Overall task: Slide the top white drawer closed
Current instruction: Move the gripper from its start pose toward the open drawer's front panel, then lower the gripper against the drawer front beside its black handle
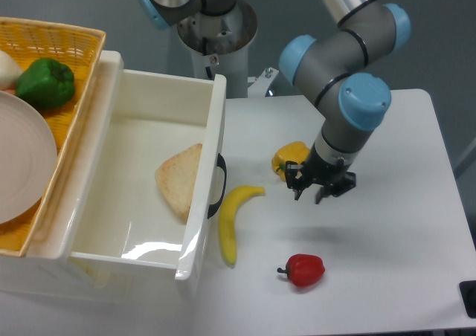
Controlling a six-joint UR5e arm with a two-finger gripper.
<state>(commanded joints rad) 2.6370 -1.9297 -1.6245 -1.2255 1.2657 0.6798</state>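
white drawer point(141, 135), yellow banana point(232, 221), red pepper point(303, 269)

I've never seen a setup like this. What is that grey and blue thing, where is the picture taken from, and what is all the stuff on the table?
The grey and blue thing is a robot arm, jointed like an elbow and wrist. At its tip is a small black gripper with two fingers for grasping; it holds nothing, and I cannot tell how far apart the fingers are. The picture comes from one fixed camera looking down at the white table.

On the left stands a white cabinet with the top white drawer pulled wide open; a slice of bread lies inside, and a black handle is on its front. On the table lie a banana, a yellow pepper partly behind the gripper, and a red pepper. On top of the cabinet, a yellow basket holds a green pepper and a plate.
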